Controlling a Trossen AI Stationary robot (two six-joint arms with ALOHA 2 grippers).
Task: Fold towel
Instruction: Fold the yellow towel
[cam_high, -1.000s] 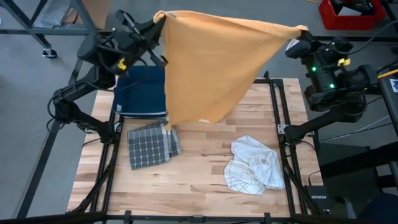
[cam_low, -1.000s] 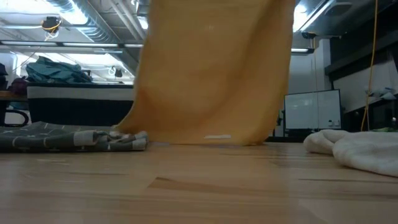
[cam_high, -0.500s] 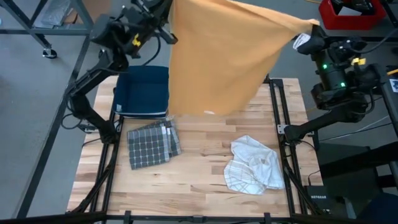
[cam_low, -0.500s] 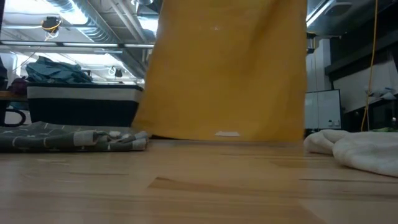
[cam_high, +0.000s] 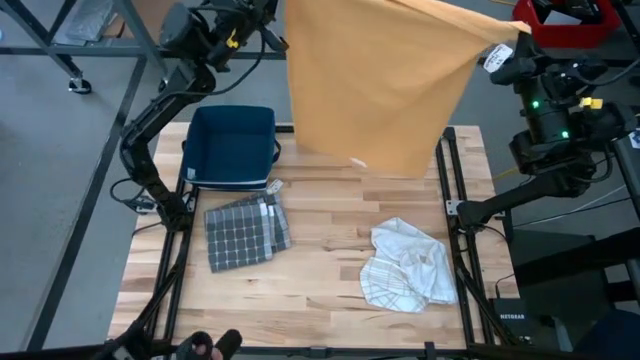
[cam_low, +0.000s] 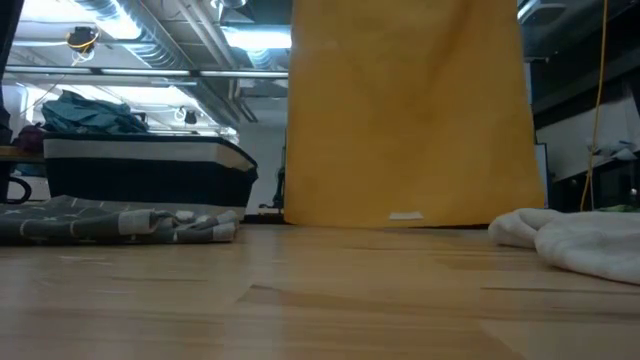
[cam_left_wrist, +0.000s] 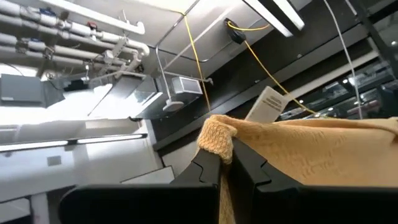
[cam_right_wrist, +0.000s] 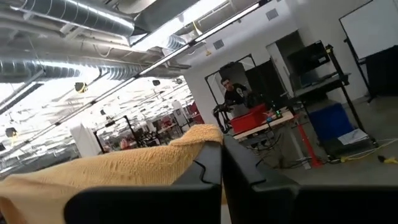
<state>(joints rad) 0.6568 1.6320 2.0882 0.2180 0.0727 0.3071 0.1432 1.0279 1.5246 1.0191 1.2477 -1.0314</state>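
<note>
The left hand (cam_left_wrist: 225, 163) is shut tight on one top corner of the yellow towel (cam_high: 375, 85). In the left wrist view a little bump of yellow cloth sticks out past the two dark fingers (cam_left_wrist: 205, 171), and a white tag (cam_left_wrist: 266, 104) shows on the cloth just behind them. From above, this hand (cam_high: 272, 12) is up high, past the far end of the bench (cam_high: 320, 290).

The right hand (cam_right_wrist: 222, 165) is shut on the other top corner. In its wrist view the yellow cloth comes out from between the fingers (cam_right_wrist: 208, 168) and runs off to one side. From above, the right hand (cam_high: 510, 40) is up high near the far right corner of the bench.

The towel hangs flat and wide between the two hands. In the low view it looks like a big yellow curtain (cam_low: 410, 110), and its bottom edge is just at the bench top at the far end. A small white label (cam_low: 405, 215) sits near that bottom edge.

On the bench, a dark blue open bin sits at the far left. A grey checked cloth (cam_high: 243, 232) lies folded just in front of it. A white crumpled cloth (cam_high: 408, 265) lies on the right side, well apart from the others.

A person (cam_right_wrist: 233, 96) stands far back in the room, near a red box (cam_right_wrist: 249, 119).
</note>
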